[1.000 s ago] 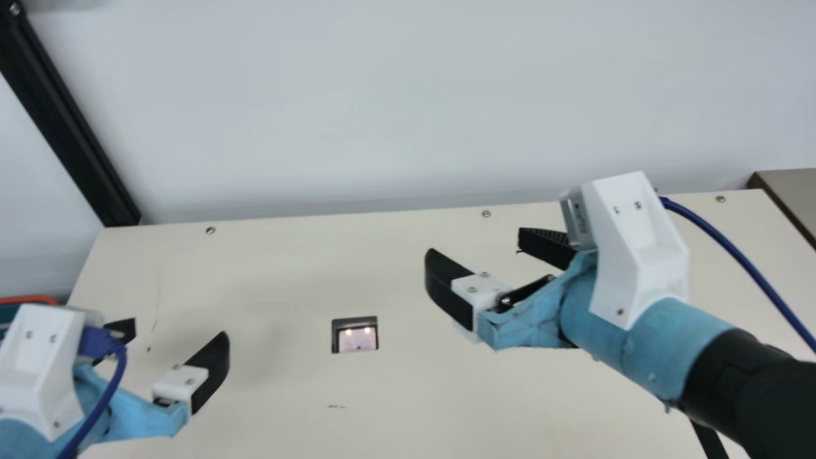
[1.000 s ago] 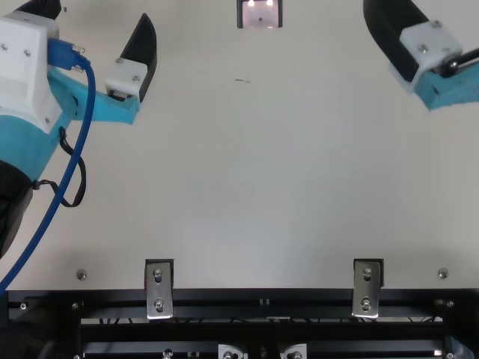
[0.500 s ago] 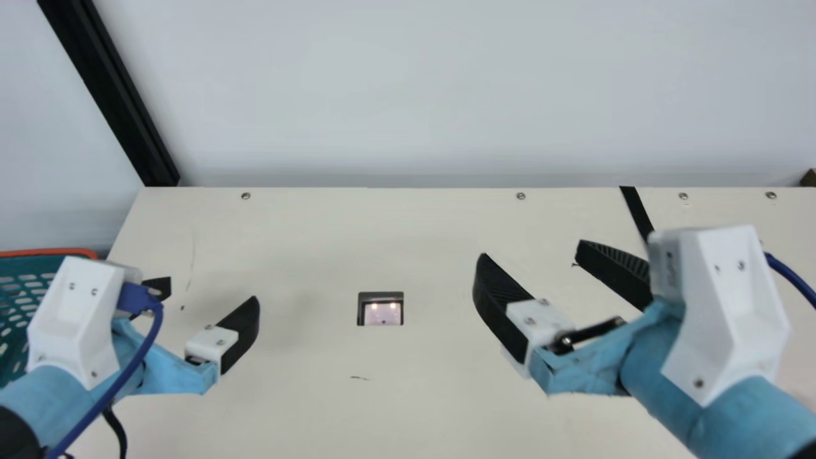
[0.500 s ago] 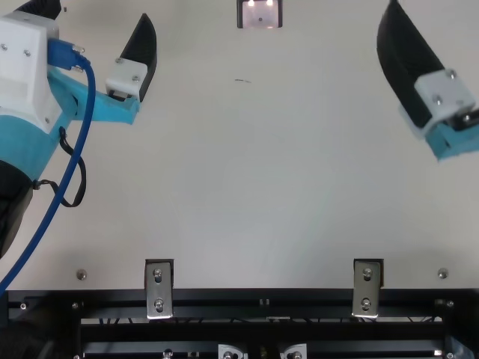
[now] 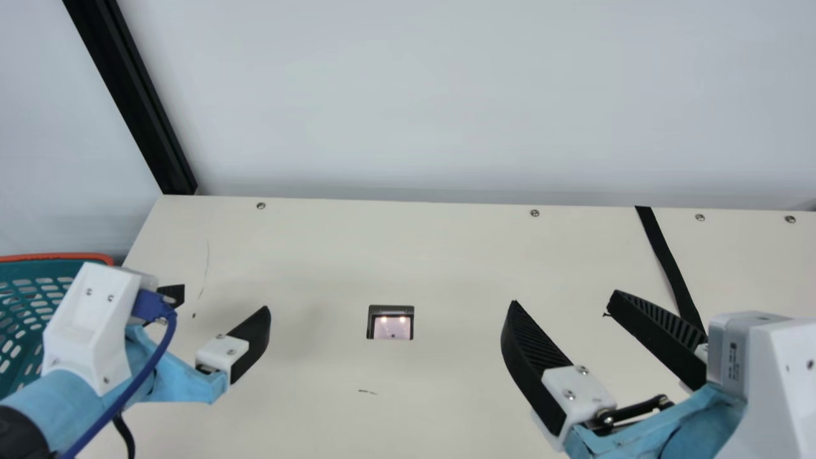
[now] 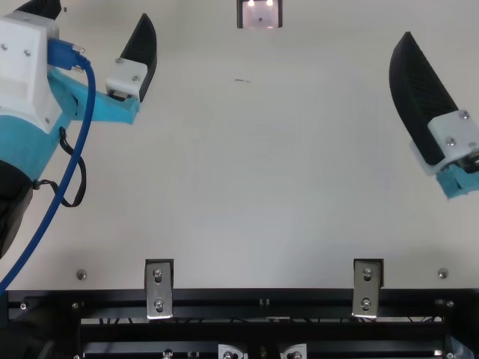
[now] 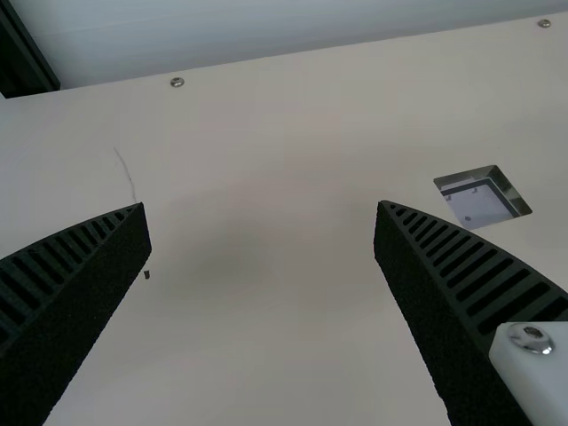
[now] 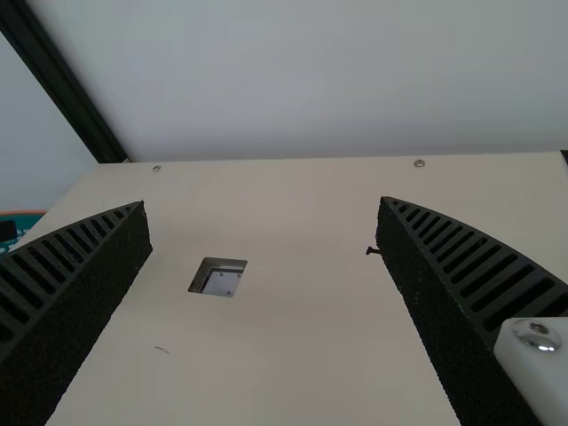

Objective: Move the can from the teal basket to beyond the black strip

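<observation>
Left gripper [image 5: 223,298]: open, unloaded, just right of the teal basket [image 5: 38,271]. Right gripper [image 5: 565,297]: likewise open and unloaded, well right of the basket, as is the black strip [image 5: 663,255]. Can: presumed inside the basket per the task; position cannot be confirmed. Step assessed: preparation for pick-up. Next move calls for the left gripper to clear the basket's rim, then descend astride the can; handover probably required.

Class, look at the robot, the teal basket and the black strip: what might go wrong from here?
The left gripper sits near the teal basket and might knock its rim while reaching in.

Basket and black strip lie far apart, so a handover to the right gripper could slip; a dropped can might catch in the table's recess.
</observation>
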Robot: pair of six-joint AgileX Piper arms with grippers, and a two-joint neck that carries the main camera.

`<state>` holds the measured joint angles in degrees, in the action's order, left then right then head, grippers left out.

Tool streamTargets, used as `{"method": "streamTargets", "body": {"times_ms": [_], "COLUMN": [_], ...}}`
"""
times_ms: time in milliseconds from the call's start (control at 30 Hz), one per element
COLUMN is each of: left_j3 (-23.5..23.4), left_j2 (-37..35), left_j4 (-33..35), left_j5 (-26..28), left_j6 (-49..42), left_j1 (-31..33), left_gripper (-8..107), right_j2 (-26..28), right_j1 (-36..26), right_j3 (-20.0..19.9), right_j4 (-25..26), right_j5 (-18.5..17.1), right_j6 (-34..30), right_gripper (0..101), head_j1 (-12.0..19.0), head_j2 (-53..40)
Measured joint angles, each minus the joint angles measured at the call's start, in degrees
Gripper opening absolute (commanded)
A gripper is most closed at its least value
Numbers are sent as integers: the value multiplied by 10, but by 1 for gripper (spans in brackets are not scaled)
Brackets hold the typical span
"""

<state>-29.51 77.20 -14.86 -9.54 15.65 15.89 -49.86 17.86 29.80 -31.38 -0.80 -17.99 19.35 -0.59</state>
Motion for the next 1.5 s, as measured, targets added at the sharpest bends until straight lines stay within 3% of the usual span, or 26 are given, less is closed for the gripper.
{"method": "streamTargets", "body": {"times_ms": [233,433,700,1000,1133,1500], "left_j3": [0,23,110,220,236,226], "left_j2": [-1,-43,-130,-238,-261,-286], "left_j4": [5,41,137,262,290,275], "left_j5": [0,-34,-123,-219,-221,-203], "left_j6": [-9,-56,-141,-231,-239,-235], "left_j1": [-3,-41,-68,-23,-14,-15], "left_gripper": [90,90,90,90,90,90], "right_j2": [-1,3,56,147,170,170], "right_j1": [-4,-44,-94,-136,-141,-141], "right_j3": [0,-3,-43,-99,-105,-105], "right_j4": [6,32,55,71,77,77], "right_j5": [1,14,31,15,11,8], "right_j6": [5,20,34,46,46,46], "right_gripper": [101,101,101,101,101,101], "head_j1": [3,3,3,3,3,3], "head_j2": [0,0,0,0,0,0]}}
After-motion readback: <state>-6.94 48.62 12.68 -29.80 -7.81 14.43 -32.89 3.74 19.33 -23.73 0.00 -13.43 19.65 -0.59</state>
